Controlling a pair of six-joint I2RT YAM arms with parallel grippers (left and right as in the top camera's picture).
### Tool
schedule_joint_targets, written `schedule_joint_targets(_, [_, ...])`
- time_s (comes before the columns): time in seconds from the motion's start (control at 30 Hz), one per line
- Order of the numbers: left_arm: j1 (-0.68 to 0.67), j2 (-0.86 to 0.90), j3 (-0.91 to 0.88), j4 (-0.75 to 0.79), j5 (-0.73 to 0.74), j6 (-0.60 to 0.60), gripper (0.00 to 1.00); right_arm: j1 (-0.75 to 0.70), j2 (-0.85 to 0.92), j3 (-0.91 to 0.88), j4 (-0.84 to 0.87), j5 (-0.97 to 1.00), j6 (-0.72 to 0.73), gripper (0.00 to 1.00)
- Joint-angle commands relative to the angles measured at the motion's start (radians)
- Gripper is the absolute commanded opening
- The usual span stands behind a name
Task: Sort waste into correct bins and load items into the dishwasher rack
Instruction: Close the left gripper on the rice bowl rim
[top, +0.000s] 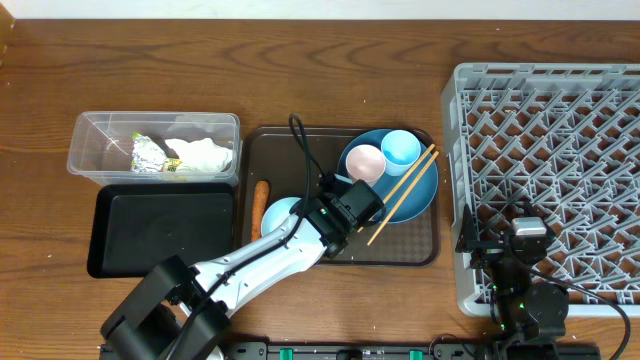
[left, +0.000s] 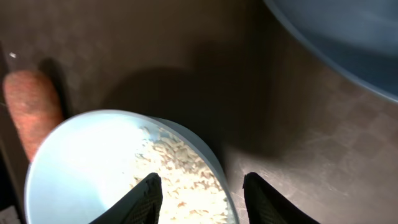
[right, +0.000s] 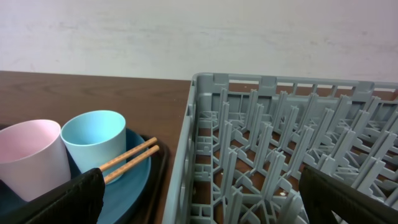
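many white rice grains (left: 180, 180) in pale bowl (left: 81, 168)

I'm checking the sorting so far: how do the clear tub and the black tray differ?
The tub is clear with tall walls; the tray is black and shallow. The tub holds foil, tissue and a wrapper; the tray shows nothing in it. Both are rectangular, similar in footprint and adjacent.
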Motion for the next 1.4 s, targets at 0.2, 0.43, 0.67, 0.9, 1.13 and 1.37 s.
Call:
schedule_joint_targets(0.2, [0.005,0.012,-0.006,-0.031,0.091,-0.038,0.46,-0.011,0.000,-0.001,-0.004,-0.002,0.013,0.99])
schedule_joint_targets(0.43, [0.005,0.012,-0.009,-0.041,0.089,-0.051,0.46,-0.011,0.000,-0.001,-0.004,-0.003,0.013,0.99])
schedule_joint_targets(0.67, [0.005,0.012,-0.038,-0.027,0.089,-0.051,0.46,-0.011,0.000,-0.001,-0.004,-0.003,0.013,0.99])
schedule_joint_targets(0.9, [0.005,0.012,-0.047,0.001,0.086,-0.051,0.46,-0.011,0.000,-0.001,-0.004,-0.003,0.013,0.99])
schedule_joint_targets(1.13, [0.005,0.011,-0.047,0.002,0.085,-0.051,0.25,-0.011,0.000,-0.001,-0.004,-0.003,0.013,0.99])
schedule_joint_targets(1.37, [0.005,0.011,-0.047,0.002,0.024,-0.050,0.22,-0.011,0.000,-0.001,-0.004,-0.003,0.013,0.99])
